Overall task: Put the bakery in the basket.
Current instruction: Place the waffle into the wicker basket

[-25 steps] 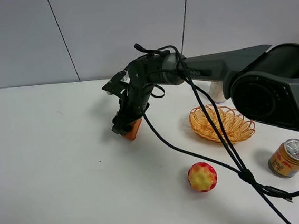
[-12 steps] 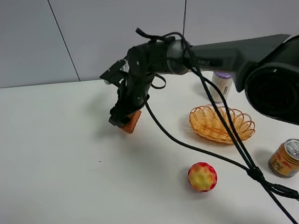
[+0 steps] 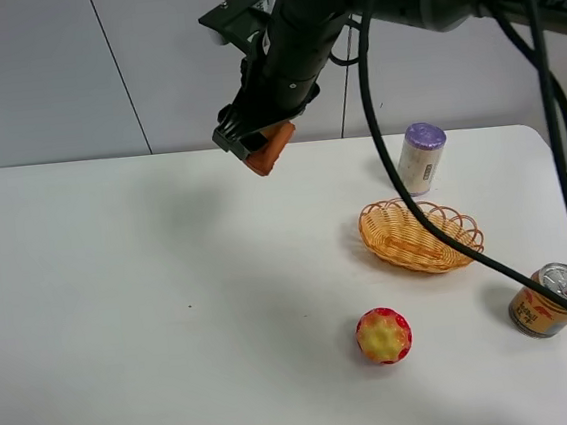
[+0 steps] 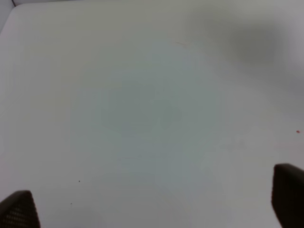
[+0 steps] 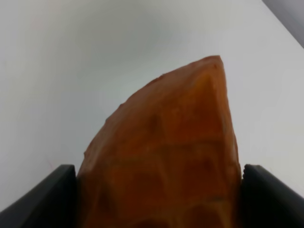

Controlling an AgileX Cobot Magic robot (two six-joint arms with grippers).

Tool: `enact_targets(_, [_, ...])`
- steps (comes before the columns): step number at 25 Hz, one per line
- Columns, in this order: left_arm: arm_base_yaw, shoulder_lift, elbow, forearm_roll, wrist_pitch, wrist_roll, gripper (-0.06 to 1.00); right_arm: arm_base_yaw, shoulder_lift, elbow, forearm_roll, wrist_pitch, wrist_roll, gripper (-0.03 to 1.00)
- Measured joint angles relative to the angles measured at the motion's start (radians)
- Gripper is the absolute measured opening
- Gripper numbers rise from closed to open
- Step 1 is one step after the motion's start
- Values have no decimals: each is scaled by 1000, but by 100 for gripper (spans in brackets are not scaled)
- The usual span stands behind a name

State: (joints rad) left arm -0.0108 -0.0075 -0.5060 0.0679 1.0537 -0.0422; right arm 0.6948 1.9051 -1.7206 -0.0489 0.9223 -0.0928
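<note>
My right gripper [image 3: 257, 145] is shut on the bakery [image 3: 269, 148], an orange-brown wedge, and holds it high above the white table, left of and behind the basket. In the right wrist view the bakery [image 5: 166, 152] fills the space between the two black fingers [image 5: 45, 197]. The golden wicker basket [image 3: 421, 235] sits on the table at the right, with nothing in it. My left gripper [image 4: 152, 202] is open over bare table; only its two fingertips [image 4: 19, 209] show, and it is out of the exterior high view.
A round red-and-yellow bumpy ball [image 3: 383, 336] lies in front of the basket. An orange can with a silver lid [image 3: 545, 300] stands at the front right. A white bottle with a purple cap [image 3: 421, 158] stands behind the basket. Black cables [image 3: 523, 199] hang from the right arm over the basket.
My right gripper has lifted the bakery from just above the table to high above it and moved slightly right. The purple-capped bottle, earlier hidden by the arm, now shows.
</note>
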Motion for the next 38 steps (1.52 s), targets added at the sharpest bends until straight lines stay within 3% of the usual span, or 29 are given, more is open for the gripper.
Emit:
enact_targets(3, [0,0,0,0,0,0,100,-20,-93,175,-9,-31,20,68])
enact_targets(7, [0,0,0,0,0,0,100,-93,-237,458,-8,-141,42,68])
enact_targets(15, [0,0,0,0,0,0,100,-317,-379,851,-8,-336,7,68])
enact_targets(22, [0,0,0,0,0,0,100,-400,-346,897,-1,-518,-53,68])
enact_targets(34, [0,0,0,1,0,0,100,-405,-241,898,18,-605,-82,68])
enact_targets(38, [0,0,0,2,0,0,100,-405,-241,898,39,-611,-53,92])
